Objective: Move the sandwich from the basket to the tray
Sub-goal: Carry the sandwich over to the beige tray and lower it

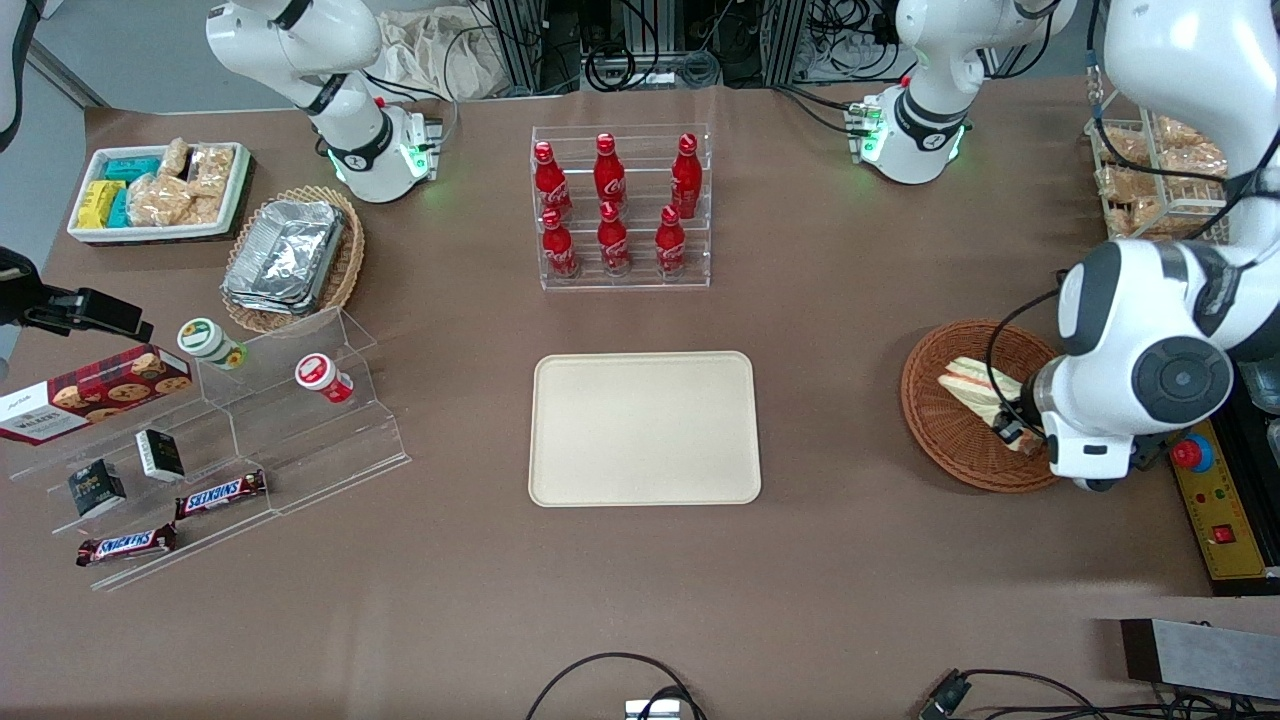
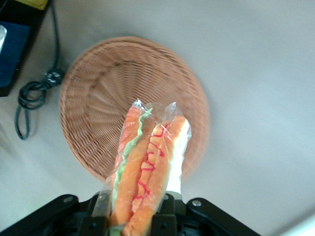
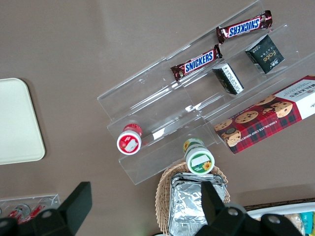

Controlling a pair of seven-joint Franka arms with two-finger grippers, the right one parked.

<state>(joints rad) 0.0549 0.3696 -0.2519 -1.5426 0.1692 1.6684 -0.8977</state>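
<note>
The clear-wrapped sandwich (image 2: 147, 162), with orange and green filling along its edge, is clamped between my left gripper's (image 2: 130, 223) fingers (image 2: 165, 223). It hangs over the round reddish-brown basket (image 2: 98, 88), which holds nothing else. In the front view the gripper (image 1: 1012, 428) and sandwich (image 1: 975, 385) are over the basket (image 1: 950, 445) at the working arm's end of the table. The cream tray (image 1: 645, 428) lies bare at the table's middle, apart from the basket, and its corner shows in the right wrist view (image 3: 15, 123).
A clear rack of red bottles (image 1: 620, 205) stands farther from the front camera than the tray. A control box with a red button (image 1: 1215, 500) lies beside the basket. Clear stepped shelves with snacks (image 1: 200, 450) and a tan basket of foil containers (image 1: 290, 255) are toward the parked arm's end.
</note>
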